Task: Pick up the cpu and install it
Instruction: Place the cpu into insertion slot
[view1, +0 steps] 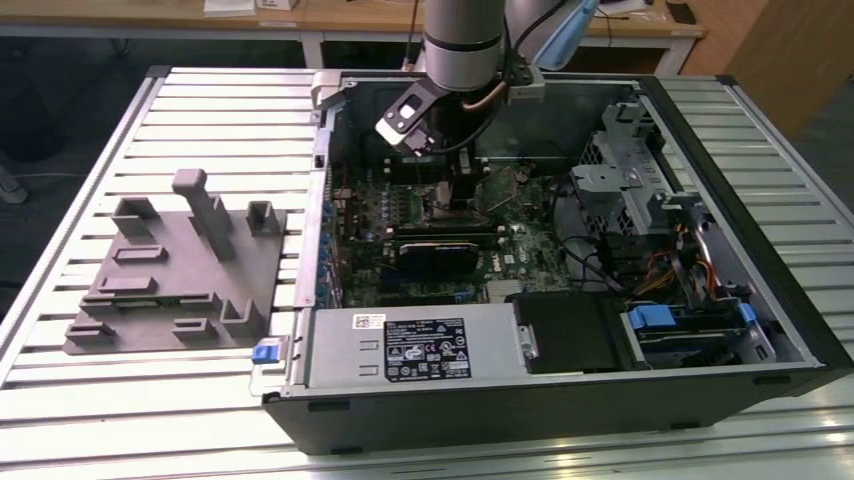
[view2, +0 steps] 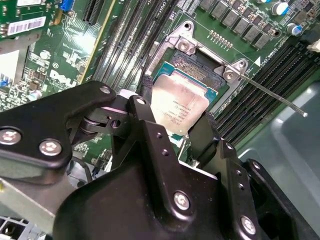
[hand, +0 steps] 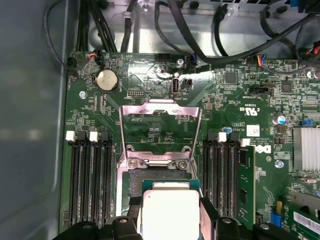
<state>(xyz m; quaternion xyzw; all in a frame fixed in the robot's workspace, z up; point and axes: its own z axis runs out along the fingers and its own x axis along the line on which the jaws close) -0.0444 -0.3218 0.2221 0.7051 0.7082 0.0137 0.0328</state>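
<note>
an open computer case (view1: 561, 410) sits on a slatted table (view1: 94, 410), with a gray fixture (view1: 160, 280) on the exterior view's left. deeper inside, memory slots (hand: 90, 180) flank the socket (view2: 194, 62), whose load plate (hand: 160, 111) is raised. the gripper (view2: 177, 104) is clamped on the cpu (view2: 174, 111), right over the socket.

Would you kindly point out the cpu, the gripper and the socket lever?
cpu (view2: 182, 100), second wrist view, metal top.
gripper (view2: 175, 111), second wrist view, midway between fingertips.
socket lever (view2: 272, 96), second wrist view, mid-rod.
</note>
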